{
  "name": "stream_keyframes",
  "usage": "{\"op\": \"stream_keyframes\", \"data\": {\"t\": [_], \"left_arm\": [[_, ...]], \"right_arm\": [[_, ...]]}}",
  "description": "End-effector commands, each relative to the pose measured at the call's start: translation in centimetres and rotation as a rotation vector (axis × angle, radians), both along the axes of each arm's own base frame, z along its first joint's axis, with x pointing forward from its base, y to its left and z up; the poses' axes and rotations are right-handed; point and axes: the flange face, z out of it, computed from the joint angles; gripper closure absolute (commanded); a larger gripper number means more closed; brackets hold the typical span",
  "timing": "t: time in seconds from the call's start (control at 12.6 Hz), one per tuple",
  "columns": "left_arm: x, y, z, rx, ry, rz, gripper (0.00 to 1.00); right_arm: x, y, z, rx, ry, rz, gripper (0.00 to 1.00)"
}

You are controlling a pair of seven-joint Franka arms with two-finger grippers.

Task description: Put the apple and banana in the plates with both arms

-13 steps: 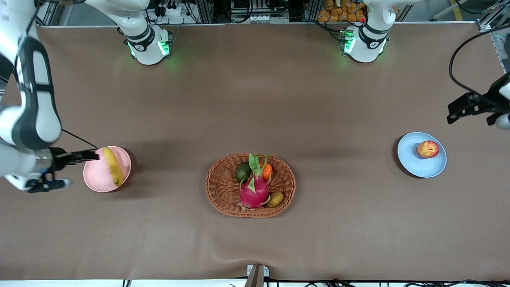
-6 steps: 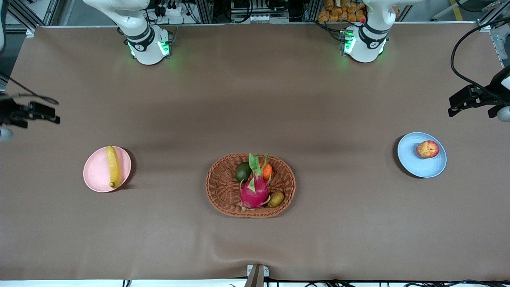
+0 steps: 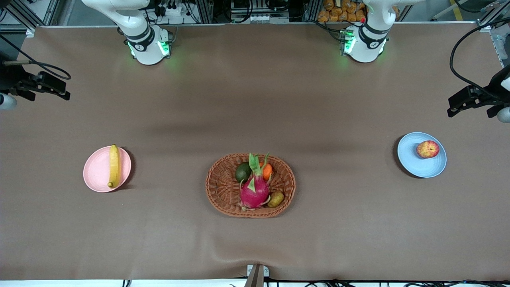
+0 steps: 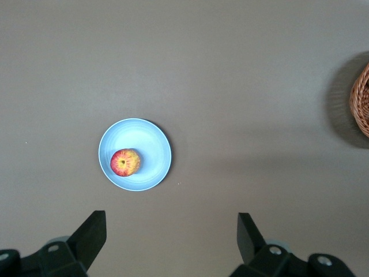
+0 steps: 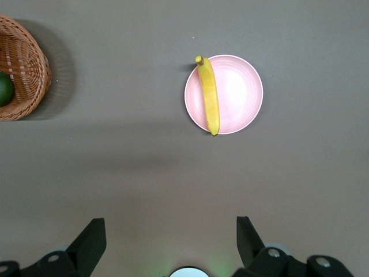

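Observation:
The yellow banana [image 3: 114,166] lies on the pale pink plate [image 3: 97,171] toward the right arm's end of the table, one tip just past the rim. The red-and-yellow apple [image 3: 428,149] rests on the light blue plate [image 3: 416,159] toward the left arm's end. My right gripper [image 3: 55,85] hangs high above the table's edge, open and empty. From there it looks down on the banana [image 5: 209,95] and the pink plate [image 5: 236,92]. My left gripper [image 3: 458,104] hovers open and empty, with the apple [image 4: 125,162] and the blue plate [image 4: 147,144] below it.
An oval wicker basket [image 3: 223,187] in the middle of the table holds a dragon fruit [image 3: 254,190], an avocado, a small orange fruit and a brownish fruit. The basket's edge also shows in both wrist views [image 4: 360,101] [image 5: 26,75]. The arm bases [image 3: 148,46] [image 3: 364,44] stand along the table's robot side.
My right arm has let go beside the pink plate and drawn up and away toward the table's edge. The banana has settled slightly on the plate. My left gripper has barely moved.

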Motion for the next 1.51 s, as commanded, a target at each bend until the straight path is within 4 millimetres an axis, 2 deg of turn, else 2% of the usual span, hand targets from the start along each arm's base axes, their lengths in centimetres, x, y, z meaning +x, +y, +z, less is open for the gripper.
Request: {"op": "stream_keyframes", "data": {"t": [0.0,0.24,0.87,1.43], "left_arm": [[-0.2,-0.1,0.2,-0.013,0.003,0.017,0.00],[-0.2,-0.1,0.2,-0.015,0.003,0.014,0.00],[-0.3,-0.4,0.2,-0.033,0.010,0.010,0.00],[-0.1,-0.7,-0.2,-0.033,0.019,0.010,0.00]], "right_arm": [[-1.1,-0.7,0.2,-0.007,0.009,-0.019,0.00],[-1.3,-1.8,0.2,-0.005,0.017,-0.037,0.00],[-0.6,-1.7,-0.6,-0.008,0.026,-0.047,0.00],[-0.7,-1.9,-0.3,-0.009,0.020,-0.054,0.00]]}}
